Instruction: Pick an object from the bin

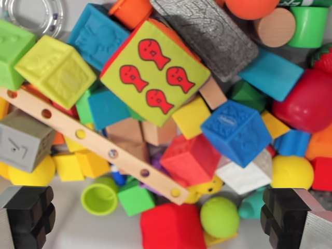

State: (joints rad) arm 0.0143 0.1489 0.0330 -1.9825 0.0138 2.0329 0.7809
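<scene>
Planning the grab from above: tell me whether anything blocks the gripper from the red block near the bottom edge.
Nothing visible covers the red block; it lies between the open gripper's fingers. The green ball and small green cube crowd its sides, and the holed wooden strip ends just above it.

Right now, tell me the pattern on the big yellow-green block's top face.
Four red fish on the yellow-green block, shown best in the wrist view.

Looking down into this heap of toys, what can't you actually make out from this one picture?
- Clear ring: cut off by the wrist view's top edge.
- Strawberry: cut off by the right edge.
- Wooden strip: its far end runs off the left edge.
- Purple piece: mostly hidden under the strip and the red block.
- Gripper: only two finger pads show at the bottom corners.
</scene>
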